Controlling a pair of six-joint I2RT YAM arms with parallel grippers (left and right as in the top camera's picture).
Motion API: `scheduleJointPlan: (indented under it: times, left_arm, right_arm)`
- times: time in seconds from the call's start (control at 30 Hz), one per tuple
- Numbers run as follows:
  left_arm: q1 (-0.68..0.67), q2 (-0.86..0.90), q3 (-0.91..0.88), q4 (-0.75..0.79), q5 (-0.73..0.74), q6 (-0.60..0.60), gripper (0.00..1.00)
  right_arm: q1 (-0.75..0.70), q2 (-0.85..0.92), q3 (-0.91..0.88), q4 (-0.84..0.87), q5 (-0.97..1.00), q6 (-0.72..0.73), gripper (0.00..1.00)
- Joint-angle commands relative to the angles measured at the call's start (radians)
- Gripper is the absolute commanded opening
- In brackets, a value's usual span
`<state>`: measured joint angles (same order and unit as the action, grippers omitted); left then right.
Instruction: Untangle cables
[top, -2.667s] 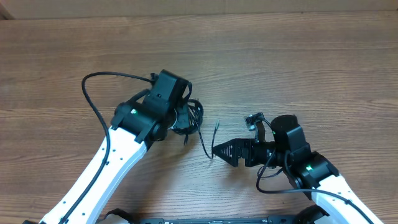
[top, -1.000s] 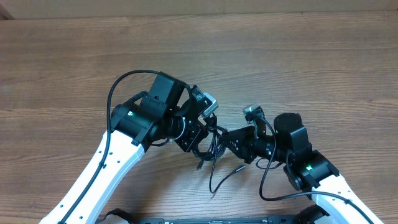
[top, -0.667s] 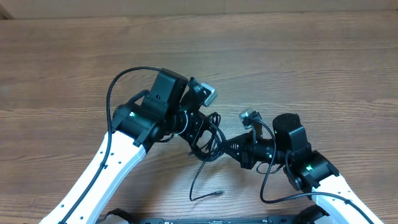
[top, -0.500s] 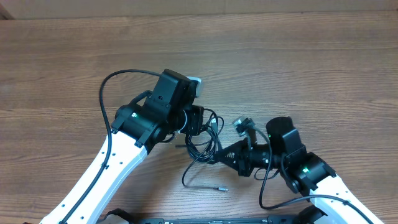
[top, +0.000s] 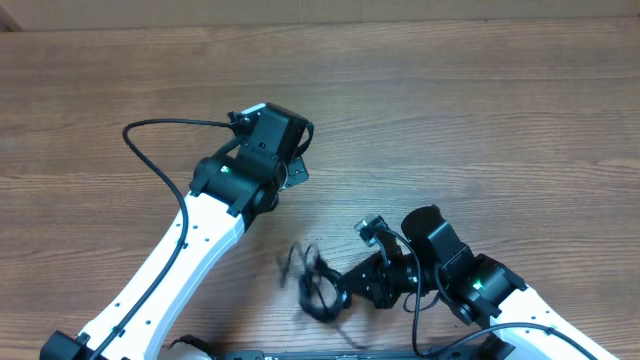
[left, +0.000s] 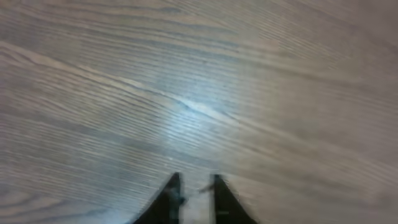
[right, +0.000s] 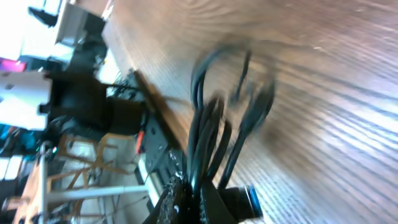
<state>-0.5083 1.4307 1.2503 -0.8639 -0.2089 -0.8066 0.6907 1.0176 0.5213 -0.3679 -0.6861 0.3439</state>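
Several cables (top: 318, 290) bunched in right gripper (top: 343, 287)

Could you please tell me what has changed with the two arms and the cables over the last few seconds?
The left gripper let go of the cables and drew back toward the far side of the table, its jaws now slightly apart and empty. The right gripper, shut on the cables, pulled the bundle toward the near edge. As before, the cables remain one tangled bundle.
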Motion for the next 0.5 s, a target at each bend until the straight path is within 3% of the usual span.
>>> scheduleJointPlan:
  times: [0.0,0.03,0.13,0.2,0.3,0.4,0.47]
  left_arm:
    - [-0.001,0.02,0.014,0.002,0.09,0.179,0.42]
    - [-0.001,0.021,0.014,0.002,0.144,0.245,0.53]
    - [-0.001,0.022,0.014,-0.012,0.392,0.502,0.73]
    - [-0.001,0.022,0.014,-0.042,0.487,0.57,0.83]
    - [-0.001,0.022,0.014,-0.117,0.497,0.5,0.84]
    - [-0.001,0.023,0.013,-0.2,0.495,0.353,0.78]
    - [-0.001,0.023,0.011,-0.253,0.495,0.241,0.84]
  right_arm:
    - [0.002,-0.005,0.004,0.019,0.065,0.052,0.04]
    - [0.002,-0.005,0.004,0.022,0.065,0.052,0.04]
    - [0.002,-0.005,0.004,0.023,0.069,0.052,0.04]
    - [0.002,-0.005,0.004,0.018,0.088,0.052,0.04]
    - [0.002,-0.005,0.004,0.014,0.11,0.053,0.04]
    - [0.002,-0.005,0.004,0.015,0.11,0.053,0.04]
    - [0.002,-0.005,0.004,0.016,0.11,0.052,0.04]
